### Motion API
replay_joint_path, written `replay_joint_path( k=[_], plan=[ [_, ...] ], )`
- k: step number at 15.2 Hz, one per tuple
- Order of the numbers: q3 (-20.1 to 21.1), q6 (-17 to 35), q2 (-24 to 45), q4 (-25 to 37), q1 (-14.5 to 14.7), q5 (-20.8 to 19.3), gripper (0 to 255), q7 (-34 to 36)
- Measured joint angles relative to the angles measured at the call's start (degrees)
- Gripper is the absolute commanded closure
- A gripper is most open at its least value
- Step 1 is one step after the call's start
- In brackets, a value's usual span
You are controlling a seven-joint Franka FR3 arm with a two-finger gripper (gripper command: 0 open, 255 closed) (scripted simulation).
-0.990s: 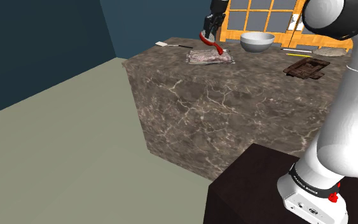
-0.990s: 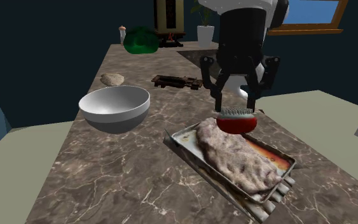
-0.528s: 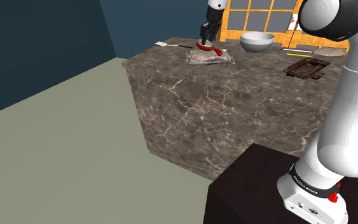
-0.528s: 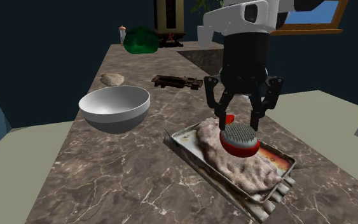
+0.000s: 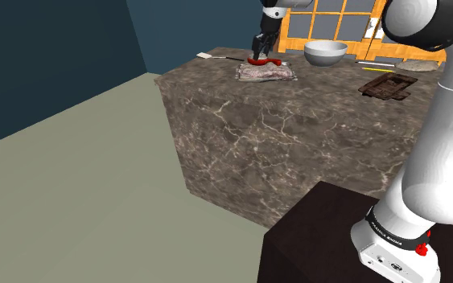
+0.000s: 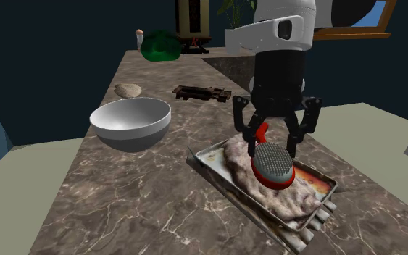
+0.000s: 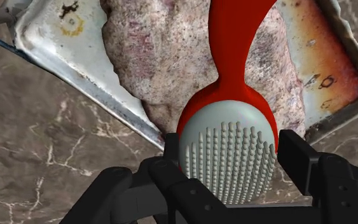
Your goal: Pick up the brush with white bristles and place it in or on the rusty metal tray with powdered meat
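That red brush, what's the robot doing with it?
The white robot arm is reaching over the rusty tray on the marble counter. The red brush is held bristles-up over the heap of meat inside the tray. The black fingers are closed on either side of the brush head and are squeezing it. So the brush is not yet where it belongs, in the tray.

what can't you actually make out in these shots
End of the brush handle: wrist view, cut off by the picture edge.
Part of the meat: second exterior view, hidden under the brush head.
Rust on the tray: shoulder view, too small to make out.
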Motion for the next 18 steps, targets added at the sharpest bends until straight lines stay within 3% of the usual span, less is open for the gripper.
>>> replay_joint_path(
  k=[4, 5, 11, 18],
  plan=[
    [0.00, -0.19, 0.22, -0.04, -0.08, 0.06, 255, -0.09],
    [0.00, -0.20, 0.20, -0.07, -0.07, 0.02, 0, -0.05],
    [0.00, -0.43, 0.77, -0.81, -0.07, -0.08, 0, 0.03],
    [-0.40, -6.64, -1.38, 3.46, -0.20, -1.17, 0, 0.66]
  ],
)
